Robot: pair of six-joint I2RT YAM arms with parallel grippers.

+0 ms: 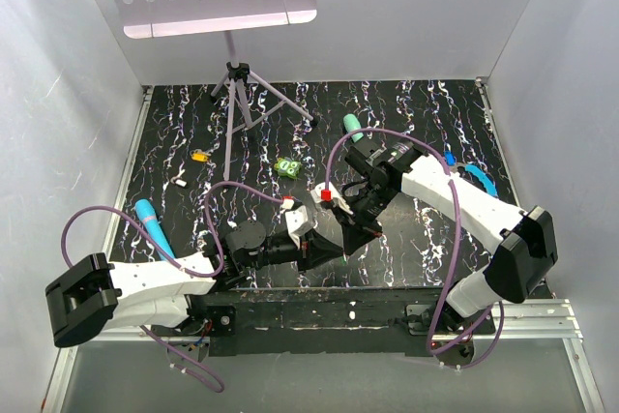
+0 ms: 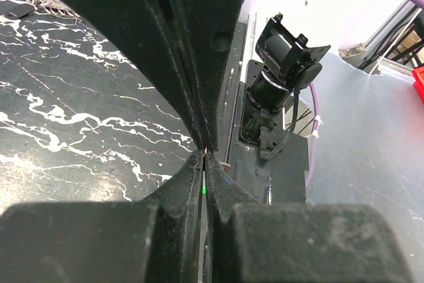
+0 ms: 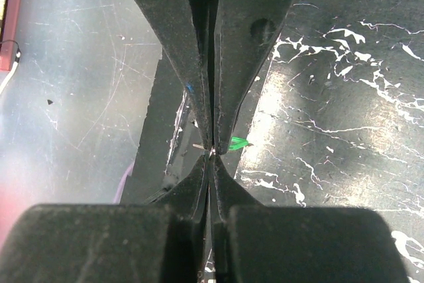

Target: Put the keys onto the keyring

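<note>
Matt plastic on a glossy table.
My left tool and right tool are matt, faintly grainy black plastic; the table shines, black veined white; the key head is green plastic.

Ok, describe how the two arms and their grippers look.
White links with black joints on the left arm and right arm. A purple cable loops along each. The left gripper and right gripper have black, tapered fingers; a small red tag sits on each.
</note>
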